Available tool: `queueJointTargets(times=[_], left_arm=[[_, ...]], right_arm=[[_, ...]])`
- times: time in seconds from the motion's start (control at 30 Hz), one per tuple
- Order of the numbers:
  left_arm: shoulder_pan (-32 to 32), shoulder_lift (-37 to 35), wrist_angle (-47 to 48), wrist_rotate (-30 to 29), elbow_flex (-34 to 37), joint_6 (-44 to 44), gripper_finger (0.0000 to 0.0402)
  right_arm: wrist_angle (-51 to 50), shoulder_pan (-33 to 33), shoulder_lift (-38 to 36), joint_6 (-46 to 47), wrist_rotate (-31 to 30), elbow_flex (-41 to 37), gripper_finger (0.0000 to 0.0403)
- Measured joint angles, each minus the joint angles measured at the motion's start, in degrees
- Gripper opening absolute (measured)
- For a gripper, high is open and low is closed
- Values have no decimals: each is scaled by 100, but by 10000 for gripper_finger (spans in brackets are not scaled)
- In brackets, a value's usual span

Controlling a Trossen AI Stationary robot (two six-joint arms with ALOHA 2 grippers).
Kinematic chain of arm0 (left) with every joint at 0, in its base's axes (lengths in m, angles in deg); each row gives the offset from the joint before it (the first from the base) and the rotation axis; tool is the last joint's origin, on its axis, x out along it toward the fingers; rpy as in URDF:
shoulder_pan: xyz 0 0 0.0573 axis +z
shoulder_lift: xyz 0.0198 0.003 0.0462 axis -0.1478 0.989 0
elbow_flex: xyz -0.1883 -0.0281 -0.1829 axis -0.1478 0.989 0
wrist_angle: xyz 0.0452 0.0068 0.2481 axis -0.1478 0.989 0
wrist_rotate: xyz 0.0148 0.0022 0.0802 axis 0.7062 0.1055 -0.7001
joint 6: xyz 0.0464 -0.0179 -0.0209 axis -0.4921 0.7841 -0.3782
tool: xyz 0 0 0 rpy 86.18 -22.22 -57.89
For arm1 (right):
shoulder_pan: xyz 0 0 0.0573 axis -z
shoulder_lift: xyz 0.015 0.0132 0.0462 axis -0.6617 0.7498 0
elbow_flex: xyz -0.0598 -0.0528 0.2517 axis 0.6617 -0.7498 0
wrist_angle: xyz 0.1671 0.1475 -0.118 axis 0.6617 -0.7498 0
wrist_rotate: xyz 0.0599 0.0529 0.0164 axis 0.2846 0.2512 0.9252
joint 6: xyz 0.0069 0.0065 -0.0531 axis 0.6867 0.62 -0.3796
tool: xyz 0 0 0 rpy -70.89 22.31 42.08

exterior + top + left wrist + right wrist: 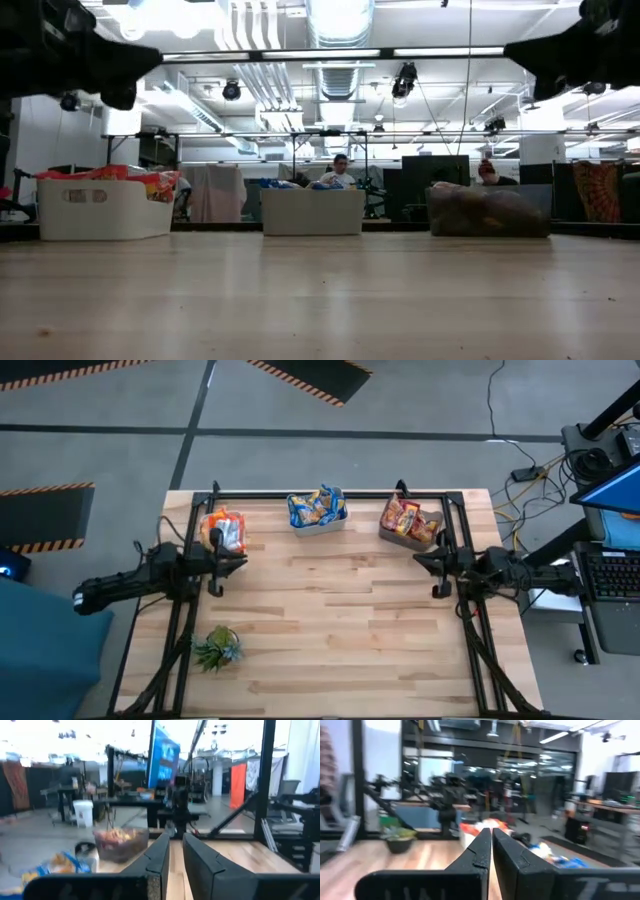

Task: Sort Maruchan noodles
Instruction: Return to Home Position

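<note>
The noodle packets lie in three bins along the table's far edge. White-with-red and orange ones fill the left white bin. Blue-and-yellow ones are in the middle white bin. Red-and-orange ones are in the right clear bin. My left gripper hovers level in front of the left bin, empty, with a narrow gap between its fingers. My right gripper hovers level in front of the right bin, shut and empty. The two grippers point at each other.
A small green leafy plant stands near the table's front left. A black frame runs along the far edge and down both sides. Bare wood lies between the two arms and toward the near edge. People show in the room beyond.
</note>
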Motion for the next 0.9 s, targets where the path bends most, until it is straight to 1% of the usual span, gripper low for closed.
queueJointTargets(times=[0.1, 0.17, 0.4, 0.9], left_arm=[[0, 4, 68, -5, -54, -82, 38], [0, 97, 104, -6, -53, -54, 38], [0, 297, 146, -15, -10, 617, 38], [0, 531, 137, -18, -10, 655, 39]], right_arm=[[-224, -1, -8, -138, -326, 29, 9], [-260, -1, -4, -138, -373, 23, 9], [-362, -1, 62, -95, -386, 23, 9], [-374, -1, 80, -93, -382, 23, 9]])
